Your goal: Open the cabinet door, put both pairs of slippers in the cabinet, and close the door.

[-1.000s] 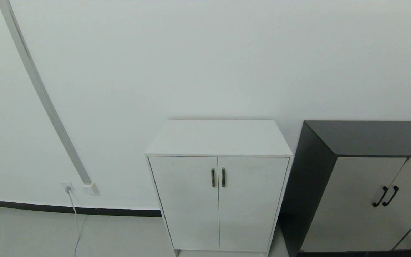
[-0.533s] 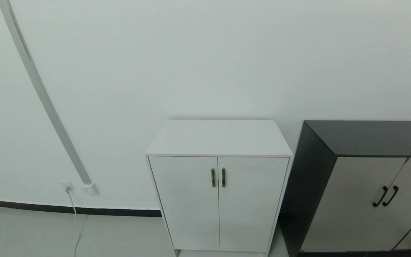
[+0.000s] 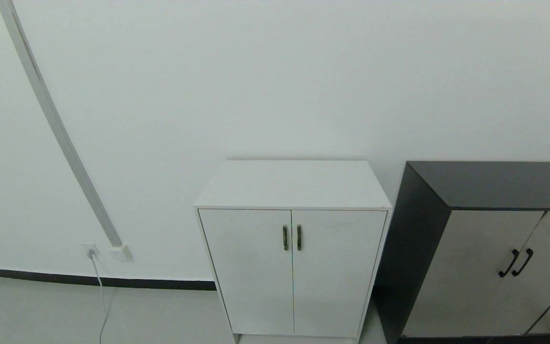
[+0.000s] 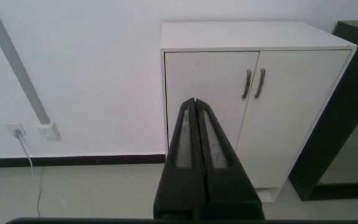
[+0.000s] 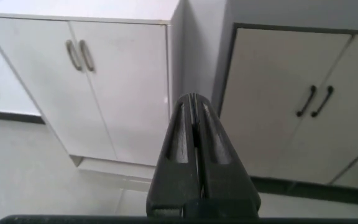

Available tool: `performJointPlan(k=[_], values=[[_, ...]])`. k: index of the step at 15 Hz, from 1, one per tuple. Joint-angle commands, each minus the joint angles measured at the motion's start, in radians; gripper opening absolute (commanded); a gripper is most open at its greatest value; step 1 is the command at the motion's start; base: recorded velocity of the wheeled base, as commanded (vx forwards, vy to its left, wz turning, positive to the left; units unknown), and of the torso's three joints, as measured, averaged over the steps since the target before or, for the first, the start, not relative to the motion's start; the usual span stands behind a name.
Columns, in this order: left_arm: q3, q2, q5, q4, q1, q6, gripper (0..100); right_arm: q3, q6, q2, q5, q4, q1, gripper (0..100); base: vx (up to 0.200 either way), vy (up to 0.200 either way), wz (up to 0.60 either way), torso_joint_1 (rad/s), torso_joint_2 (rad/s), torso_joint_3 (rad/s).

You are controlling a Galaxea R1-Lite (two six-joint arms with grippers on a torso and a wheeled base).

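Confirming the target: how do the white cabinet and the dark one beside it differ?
The white cabinet is white all over; the dark cabinet has a black top and side with pale doors. The white cabinet's handles are bronze-grey, curved; the dark cabinet's handles are black, curved. Both have two shut doors.

Floor (image 3: 26, 315): white cabinet (image 3: 294, 272) w/ doors shut, black cabinet (image 3: 423, 267) just beside; cable (image 3: 106, 308) by wall.
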Motion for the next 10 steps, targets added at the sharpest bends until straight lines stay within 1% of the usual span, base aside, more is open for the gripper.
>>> performJointPlan(k=[1, 4, 7, 8, 10], values=[[0.0, 0.0, 0.003, 0.0, 0.0, -0.001, 0, 0.001, 0.004, -0.044, 0.001, 0.0, -0.022, 0, 0.0, 0.0, 0.0, 0.0, 0.0, 0.0], [0.0, 0.0, 0.01, 0.0, 0.0, -0.006, 0, 0.001, 0.012, -0.098, -0.006, -0.001, -0.017, 0, 0.0, 0.0, 0.0, 0.0, 0.0, 0.0], [0.0, 0.0, 0.012, 0.0, 0.0, -0.009, 0, 0.003, 0.053, -0.099, -0.07, -0.007, -0.017, 0, 0.0, 0.0, 0.0, 0.0, 0.0, 0.0], [0.0, -0.002, 0.012, 0.0, 0.0, -0.012, 0, 0.003, 0.099, -0.099, -0.094, -0.011, -0.017, 0, 0.0, 0.0, 0.0, 0.0, 0.0, 0.0], [0.0, 0.0, 0.012, 0.0, 0.0, -0.012, 0, 0.003, 0.116, -0.099, -0.108, -0.015, -0.017, 0, 0.0, 0.0, 0.0, 0.0, 0.0, 0.0]])
